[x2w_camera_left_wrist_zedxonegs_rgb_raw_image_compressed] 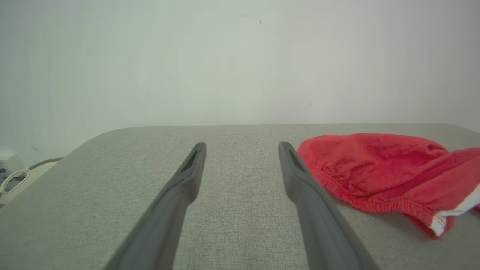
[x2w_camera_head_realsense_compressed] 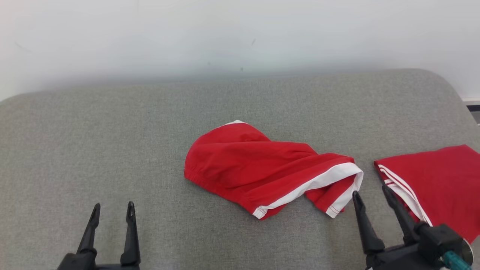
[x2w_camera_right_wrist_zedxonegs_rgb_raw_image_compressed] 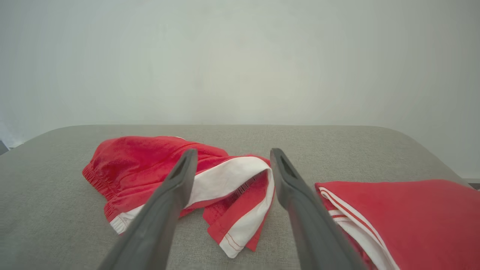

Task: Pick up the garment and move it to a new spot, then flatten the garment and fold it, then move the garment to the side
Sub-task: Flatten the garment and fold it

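Note:
A crumpled red garment (x2w_camera_head_realsense_compressed: 262, 168) with white trim lies in a heap in the middle of the grey cushioned surface (x2w_camera_head_realsense_compressed: 112, 131). It also appears in the left wrist view as the red garment (x2w_camera_left_wrist_zedxonegs_rgb_raw_image_compressed: 382, 172) and in the right wrist view as the garment (x2w_camera_right_wrist_zedxonegs_rgb_raw_image_compressed: 157, 168). My left gripper (x2w_camera_head_realsense_compressed: 111, 210) stands open at the lower left, well apart from it, with nothing between its fingers (x2w_camera_left_wrist_zedxonegs_rgb_raw_image_compressed: 187, 172). My right gripper (x2w_camera_head_realsense_compressed: 369, 193) is open just beside the garment's white-trimmed hem, its fingers (x2w_camera_right_wrist_zedxonegs_rgb_raw_image_compressed: 180, 180) empty.
A second red garment (x2w_camera_head_realsense_compressed: 435, 183) with white stripes lies folded flat at the right edge, also seen as the folded garment (x2w_camera_right_wrist_zedxonegs_rgb_raw_image_compressed: 405, 217). A pale wall (x2w_camera_head_realsense_compressed: 240, 33) rises behind the surface. Bare grey cushion stretches to the left.

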`<state>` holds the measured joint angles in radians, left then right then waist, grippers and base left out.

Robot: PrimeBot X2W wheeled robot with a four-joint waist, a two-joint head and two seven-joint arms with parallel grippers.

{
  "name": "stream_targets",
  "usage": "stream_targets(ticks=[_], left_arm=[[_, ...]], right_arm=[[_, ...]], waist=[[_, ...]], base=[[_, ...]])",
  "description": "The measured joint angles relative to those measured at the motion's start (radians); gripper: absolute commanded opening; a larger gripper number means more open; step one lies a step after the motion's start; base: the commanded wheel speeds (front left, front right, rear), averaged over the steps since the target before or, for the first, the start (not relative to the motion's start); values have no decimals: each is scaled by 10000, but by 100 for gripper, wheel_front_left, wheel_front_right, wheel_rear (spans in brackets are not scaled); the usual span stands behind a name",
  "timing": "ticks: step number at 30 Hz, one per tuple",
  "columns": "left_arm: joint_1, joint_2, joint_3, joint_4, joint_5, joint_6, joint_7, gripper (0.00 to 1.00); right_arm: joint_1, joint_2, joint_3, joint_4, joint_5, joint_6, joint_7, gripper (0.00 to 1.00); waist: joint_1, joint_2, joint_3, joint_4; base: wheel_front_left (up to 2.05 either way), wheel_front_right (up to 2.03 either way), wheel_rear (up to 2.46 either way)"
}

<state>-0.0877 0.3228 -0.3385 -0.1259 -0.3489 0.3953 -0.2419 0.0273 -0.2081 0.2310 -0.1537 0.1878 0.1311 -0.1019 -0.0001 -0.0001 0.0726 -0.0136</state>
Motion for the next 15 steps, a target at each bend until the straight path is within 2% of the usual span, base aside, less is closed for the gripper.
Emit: stream_targets(ticks=[9,15], left_arm=[[283,201,38,-88,-12,132,169,100],[311,203,-35,-86,-12,174,222,100]], right_arm=[[515,449,-362,-219,-186,0,199,100],[542,481,-454,-238,-263,0,282,100]], waist=[[0,0,-237,-71],[0,0,-239,-21]], base=[[0,0,0],[0,0,0]])
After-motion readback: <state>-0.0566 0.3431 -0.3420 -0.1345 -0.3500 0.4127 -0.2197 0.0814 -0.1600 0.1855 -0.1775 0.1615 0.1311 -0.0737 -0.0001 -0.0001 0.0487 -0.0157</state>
